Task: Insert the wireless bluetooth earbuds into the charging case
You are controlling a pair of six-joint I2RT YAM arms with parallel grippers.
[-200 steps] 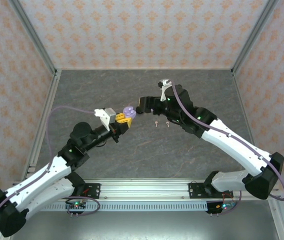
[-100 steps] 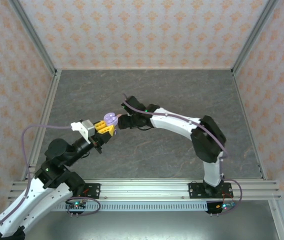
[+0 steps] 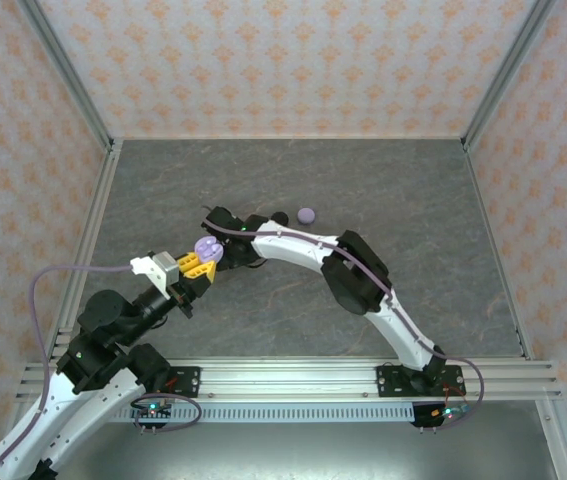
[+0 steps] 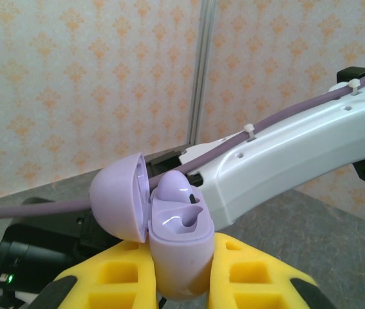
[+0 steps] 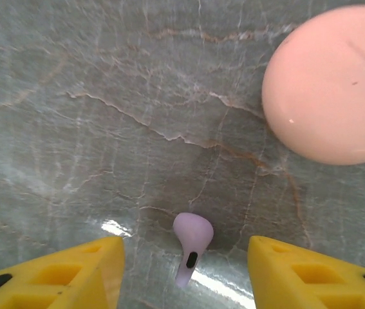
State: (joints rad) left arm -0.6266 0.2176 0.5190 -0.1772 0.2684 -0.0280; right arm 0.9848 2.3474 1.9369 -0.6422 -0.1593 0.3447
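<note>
Left pincer grips the open case; right pincer (spread wide) flanks a lavender earbud.

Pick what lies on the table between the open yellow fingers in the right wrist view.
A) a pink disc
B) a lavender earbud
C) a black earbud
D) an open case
B: a lavender earbud lies between the right gripper's spread fingers, while the pink disc sits apart at upper right.
</note>
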